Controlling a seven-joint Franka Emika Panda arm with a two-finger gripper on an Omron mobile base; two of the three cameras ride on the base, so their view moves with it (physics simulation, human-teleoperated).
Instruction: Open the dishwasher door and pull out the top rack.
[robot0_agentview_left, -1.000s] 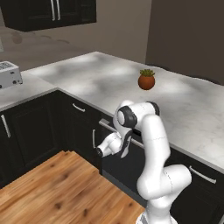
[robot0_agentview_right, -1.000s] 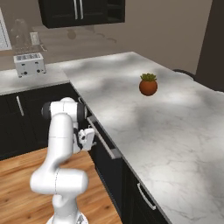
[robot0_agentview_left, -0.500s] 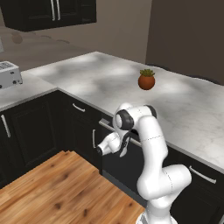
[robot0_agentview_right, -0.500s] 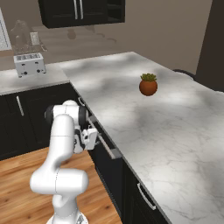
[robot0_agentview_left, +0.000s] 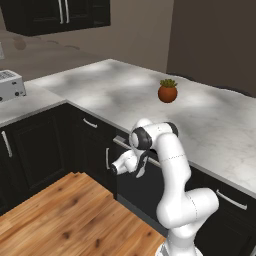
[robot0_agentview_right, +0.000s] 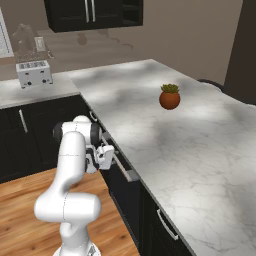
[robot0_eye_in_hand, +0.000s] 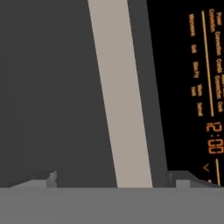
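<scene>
Dark kitchen, marble surface (robot0_agentview_left: 125, 90)
Tool (robot0_agentview_right: 106, 156) gaped wide, empty, straddling the dishwasher door (robot0_agentview_left: 137, 187) handle (robot0_eye_in_hand: 120, 94) to pull

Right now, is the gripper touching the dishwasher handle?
Cannot tell. In the hand view the handle runs between the open jaws, but no pad contact shows. In the right base view the gripper overlaps it.

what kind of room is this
A home kitchen, rendered: a marble-look counter over black cabinets, a toaster by the wall, and the dishwasher door with its silver bar handle. A small potted plant sits on the counter.
</scene>
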